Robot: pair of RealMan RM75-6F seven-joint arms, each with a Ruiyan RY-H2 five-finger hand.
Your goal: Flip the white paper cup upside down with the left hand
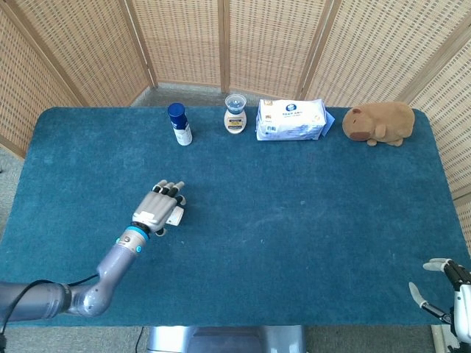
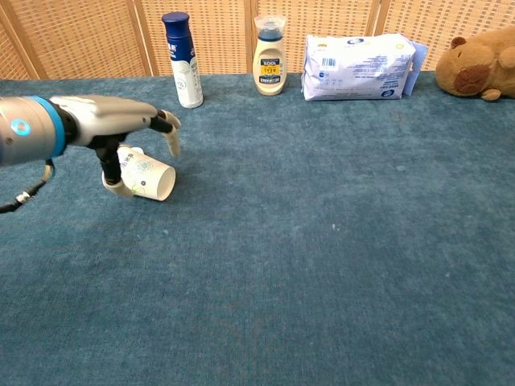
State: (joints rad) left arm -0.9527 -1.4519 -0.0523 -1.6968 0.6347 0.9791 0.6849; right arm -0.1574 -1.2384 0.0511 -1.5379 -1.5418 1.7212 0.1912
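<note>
The white paper cup lies on its side on the blue table, its mouth turned to the right and front. My left hand is spread palm-down just above it, fingers stretched over the cup and the thumb hanging down by the cup's base. No grip on the cup shows. In the head view the left hand covers most of the cup. At the table's front right corner my right hand hangs with its fingers apart, holding nothing.
Along the far edge stand a blue-capped bottle, a cream bottle, a pack of wipes and a brown plush animal. Wicker screens close off the back and sides.
</note>
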